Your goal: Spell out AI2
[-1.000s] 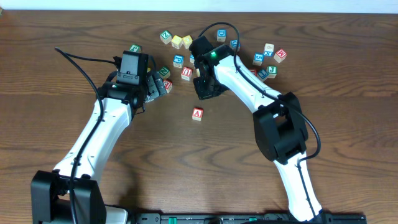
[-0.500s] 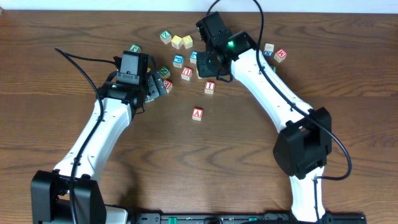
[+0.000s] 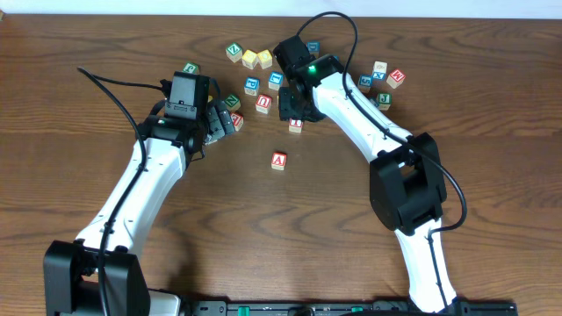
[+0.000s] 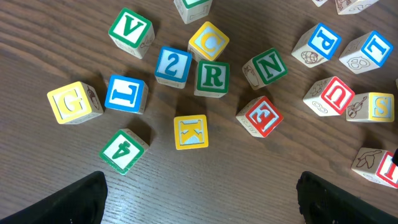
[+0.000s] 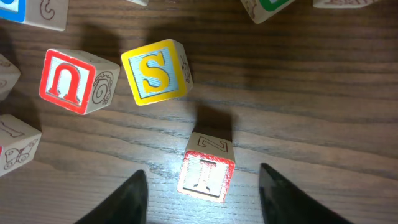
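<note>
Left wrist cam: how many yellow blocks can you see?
4: the G block far left, the C block top centre, the K block centre, the S block near the right edge. Blocks cut off at the frame edges could hide more.

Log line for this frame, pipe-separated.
right gripper: open, fingers either side of I block | left gripper: open, hovering, 2 block in view | A block: alone, set apart

The wooden table (image 4: 249,186) holds a green V block (image 4: 130,28), yellow K block (image 4: 190,132) — and red U block (image 4: 328,96).
</note>
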You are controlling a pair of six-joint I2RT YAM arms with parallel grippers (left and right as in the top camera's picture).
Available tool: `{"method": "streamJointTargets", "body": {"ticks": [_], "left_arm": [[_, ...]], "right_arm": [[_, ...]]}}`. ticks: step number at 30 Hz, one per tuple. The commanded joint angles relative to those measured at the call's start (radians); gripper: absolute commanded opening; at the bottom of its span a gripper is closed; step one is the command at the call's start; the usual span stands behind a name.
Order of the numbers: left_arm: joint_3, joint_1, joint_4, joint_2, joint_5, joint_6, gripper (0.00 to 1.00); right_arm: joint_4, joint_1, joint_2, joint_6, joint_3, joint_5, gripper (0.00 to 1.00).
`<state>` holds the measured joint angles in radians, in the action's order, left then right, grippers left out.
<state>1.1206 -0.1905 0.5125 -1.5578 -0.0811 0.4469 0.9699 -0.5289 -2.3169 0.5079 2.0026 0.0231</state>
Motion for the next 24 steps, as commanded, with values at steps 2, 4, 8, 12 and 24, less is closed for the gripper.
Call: {"method": "streamJointTargets", "body": {"ticks": [2, 4, 8, 12, 24], "left_arm": [[0.009, 0.004, 0.001, 0.003, -0.01, -0.005, 0.96], [0.009, 0.004, 0.001, 0.003, -0.01, -0.005, 0.96], [0.009, 0.004, 0.001, 0.003, -0.01, -0.005, 0.96], [0.009, 0.004, 0.001, 0.003, -0.01, -0.005, 0.96], [0.009, 0.004, 0.001, 0.003, -0.01, -0.005, 0.96]], "right_arm": [[-0.006, 0.004, -0.05, 0.019, -0.001, 0.016, 0.44], [-0.011, 0.004, -0.054, 0.019, -0.001, 0.016, 0.41], [-0.016, 0.003, -0.059, 0.019, -0.003, 0.015, 0.4], [-0.018, 0.0, -0.059, 0.019, -0.004, 0.016, 0.41], [-0.062, -0.008, -0.059, 0.019, -0.068, 0.016, 0.31]]}}
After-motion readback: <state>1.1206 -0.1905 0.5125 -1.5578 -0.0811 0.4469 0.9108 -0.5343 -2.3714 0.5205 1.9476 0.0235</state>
